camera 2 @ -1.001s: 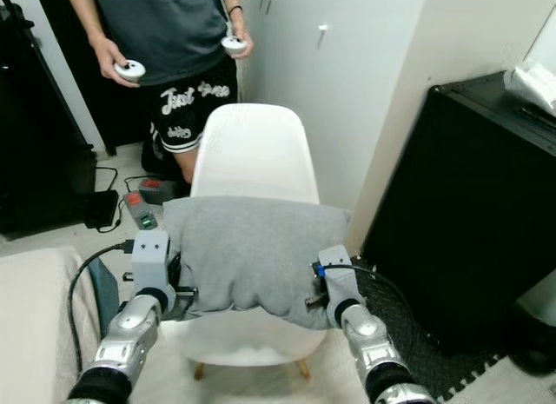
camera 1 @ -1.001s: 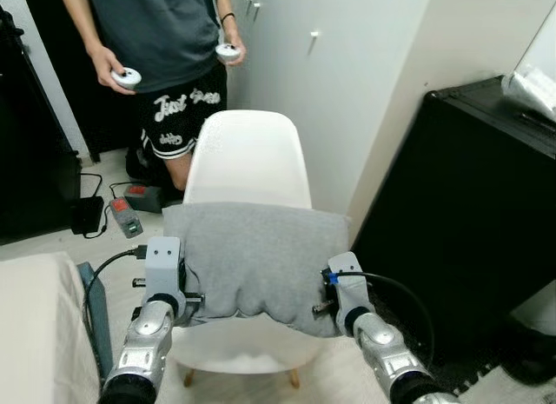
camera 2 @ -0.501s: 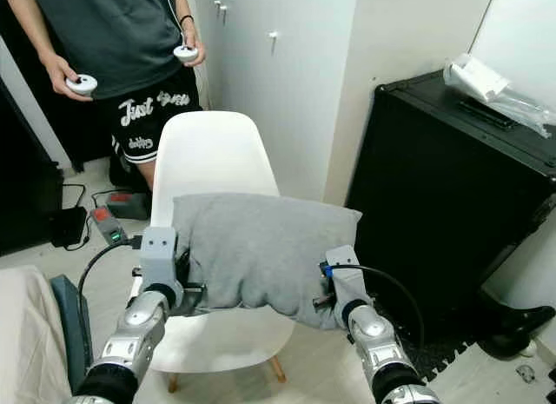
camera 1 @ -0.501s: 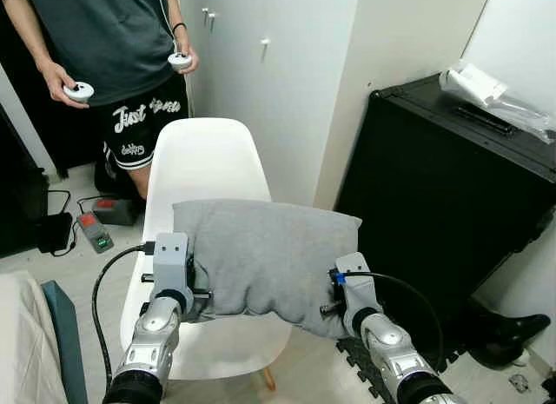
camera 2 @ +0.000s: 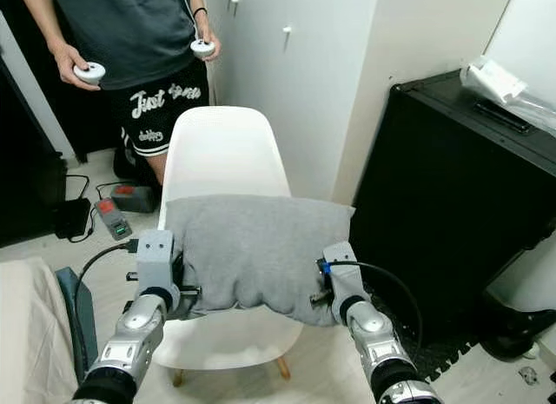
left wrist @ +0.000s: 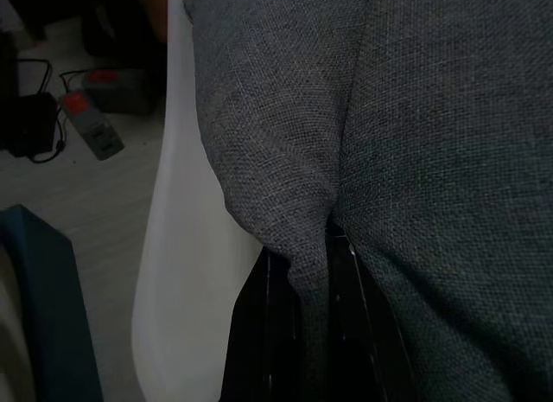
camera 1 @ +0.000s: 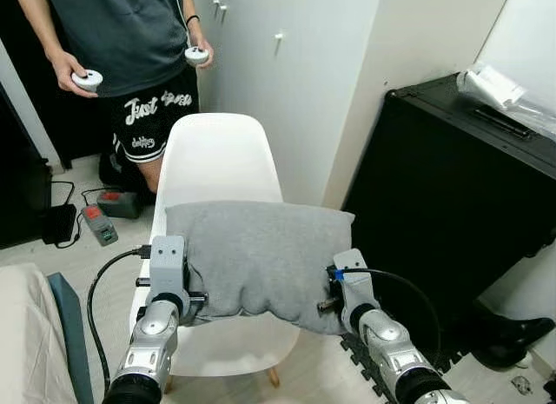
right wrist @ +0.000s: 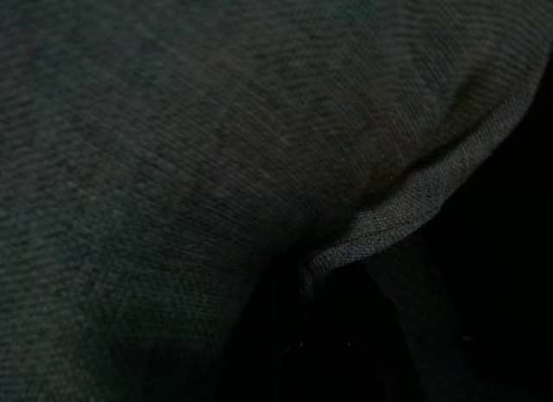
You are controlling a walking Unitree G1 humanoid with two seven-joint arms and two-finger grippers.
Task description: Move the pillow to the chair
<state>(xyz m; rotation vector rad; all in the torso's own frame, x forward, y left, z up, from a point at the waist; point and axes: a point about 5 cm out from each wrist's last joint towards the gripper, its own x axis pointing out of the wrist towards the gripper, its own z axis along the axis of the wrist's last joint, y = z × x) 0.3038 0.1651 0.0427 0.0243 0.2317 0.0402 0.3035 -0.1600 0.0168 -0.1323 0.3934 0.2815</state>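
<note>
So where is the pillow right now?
In the left eye view the grey pillow hangs mid-frame above the white chair seat, pinched by the left pincer and right pincer.

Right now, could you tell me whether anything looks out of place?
Nothing stands out. The grey pillow hangs level over the white chair, pinched at each end by the left gripper and right gripper.

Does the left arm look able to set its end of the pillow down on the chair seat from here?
Probably yes. The left gripper holds the pillow above the white chair, with open seat below. The right gripper holds the other end.
</note>
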